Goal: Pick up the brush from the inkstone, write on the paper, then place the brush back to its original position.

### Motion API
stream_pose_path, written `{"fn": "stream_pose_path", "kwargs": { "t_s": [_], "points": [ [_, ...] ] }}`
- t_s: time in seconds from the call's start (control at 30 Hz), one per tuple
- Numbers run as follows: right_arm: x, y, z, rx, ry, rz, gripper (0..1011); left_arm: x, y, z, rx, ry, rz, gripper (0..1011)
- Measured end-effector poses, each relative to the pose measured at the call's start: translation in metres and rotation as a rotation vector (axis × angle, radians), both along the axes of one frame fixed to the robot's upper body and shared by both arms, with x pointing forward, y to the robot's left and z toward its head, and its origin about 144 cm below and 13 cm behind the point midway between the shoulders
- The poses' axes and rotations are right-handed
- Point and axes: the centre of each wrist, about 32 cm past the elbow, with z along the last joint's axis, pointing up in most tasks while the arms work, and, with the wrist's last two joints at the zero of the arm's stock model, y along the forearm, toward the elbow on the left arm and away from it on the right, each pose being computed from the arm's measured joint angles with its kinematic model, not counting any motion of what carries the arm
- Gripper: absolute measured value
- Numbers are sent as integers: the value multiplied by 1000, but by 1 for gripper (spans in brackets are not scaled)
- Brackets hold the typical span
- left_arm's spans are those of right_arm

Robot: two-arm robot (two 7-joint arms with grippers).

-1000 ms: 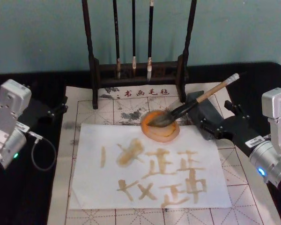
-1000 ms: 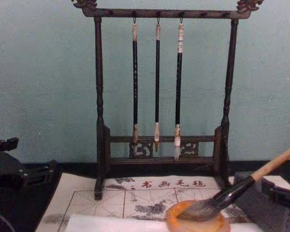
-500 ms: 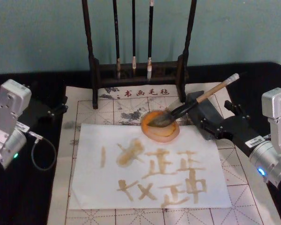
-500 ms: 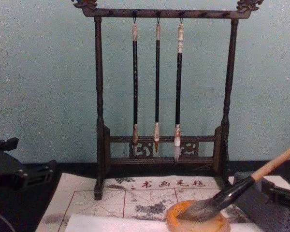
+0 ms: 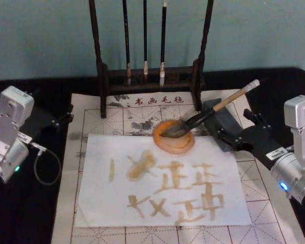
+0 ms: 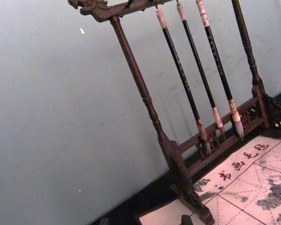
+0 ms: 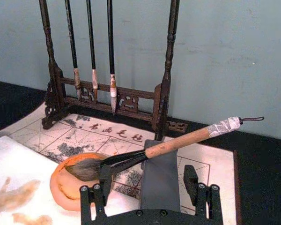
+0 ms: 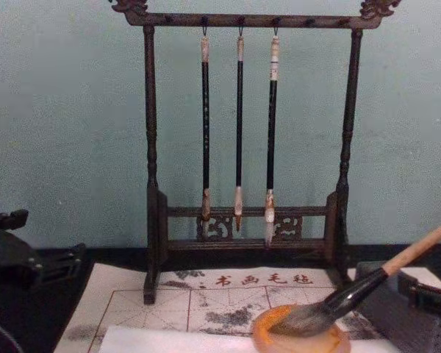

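The brush [image 5: 213, 109] lies tilted, its dark bristles in the orange inkstone [image 5: 174, 146] and its pale handle propped on a grey block [image 5: 222, 121]. In the right wrist view the brush [image 7: 178, 142] crosses over the block [image 7: 159, 180] between my open fingers. My right gripper [image 5: 237, 129] sits just to the right of the block, open and holding nothing. The white paper [image 5: 107, 203] in front of the inkstone carries several orange-brown strokes. My left gripper [image 5: 58, 119] is parked at the mat's left edge, open and apart from everything.
A dark wooden rack [image 5: 150, 76] with three thin hanging brushes [image 8: 239, 125] stands at the back of the beige grid mat [image 5: 91, 119]. A black table surrounds the mat, and a cable [image 5: 43, 162] loops beside the left arm.
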Motion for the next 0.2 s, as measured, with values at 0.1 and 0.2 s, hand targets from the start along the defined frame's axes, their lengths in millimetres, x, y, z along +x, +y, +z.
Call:
{"fn": "stream_pose_path", "kwargs": {
  "t_s": [0.1, 0.2],
  "points": [
    [0, 0, 0, 0, 0, 0, 1000, 0, 0, 0, 0, 0, 0, 1001],
    [0, 0, 0, 0, 0, 0, 1000, 0, 0, 0, 0, 0, 0, 1001]
  ]
}}
